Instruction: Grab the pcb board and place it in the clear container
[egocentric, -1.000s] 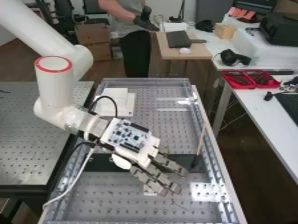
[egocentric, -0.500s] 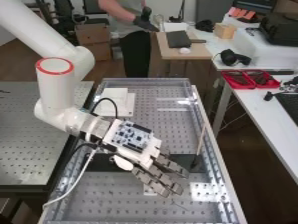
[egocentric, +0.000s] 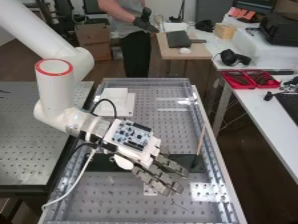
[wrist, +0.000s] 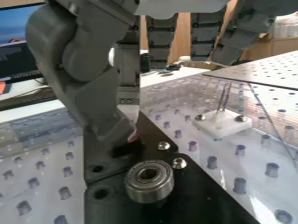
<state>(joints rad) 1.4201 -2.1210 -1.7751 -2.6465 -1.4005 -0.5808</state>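
Observation:
The hand (egocentric: 158, 175) is above the perforated bench in the high view, its fingers straight and spread towards the near right. A white-and-blue circuit board (egocentric: 133, 135) with black connectors lies on the back of the hand; whether it is fixed there I cannot tell. In the wrist view the hand (wrist: 76, 65) has its thumb low over a black plate, close to a round metal bearing, and no thing is held. A white block (wrist: 223, 123) with two thin upright prongs stands on the perforated surface beside the plate. I cannot make out a clear container for certain.
White square pieces (egocentric: 116, 101) lie at the bench's far left. The black plate (egocentric: 101, 163) crosses the bench under the hand, and a thin stick (egocentric: 200, 141) leans near the right rail (egocentric: 217, 165). Red trays (egocentric: 249, 79) stand on the side table.
The hand and the circuit board on its back have shifted very slightly to the right in the high view. The fingers keep their straight shape.

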